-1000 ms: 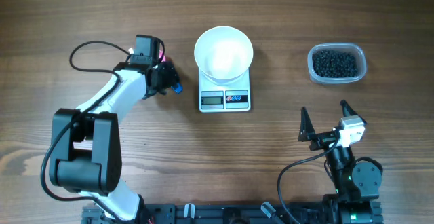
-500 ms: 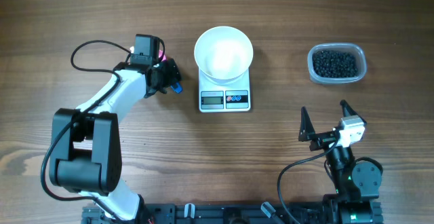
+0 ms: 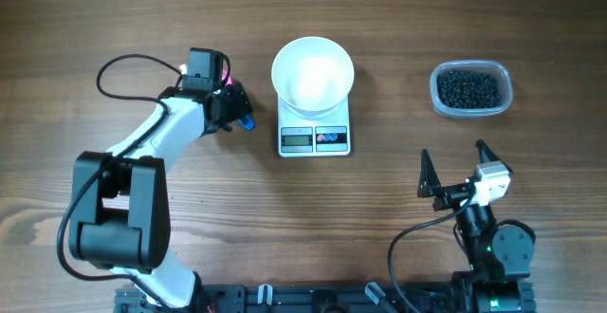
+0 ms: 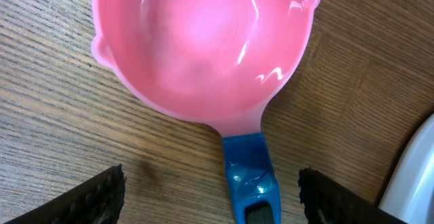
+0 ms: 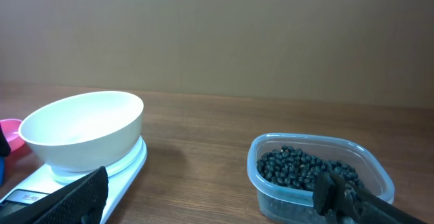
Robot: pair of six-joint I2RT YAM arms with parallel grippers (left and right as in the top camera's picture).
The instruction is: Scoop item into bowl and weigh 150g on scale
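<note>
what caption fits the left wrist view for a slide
Open left gripper straddling the blue handle of an empty pink scoop on the wooden table.

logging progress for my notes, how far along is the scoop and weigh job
Done: the bowl sits empty on the scale. In hand: the left gripper hangs open astride the blue handle of the pink scoop, not gripping it. Left: all the beads lie in the clear tub, so scooping and weighing remain; the right gripper is open, apart from them.
</note>
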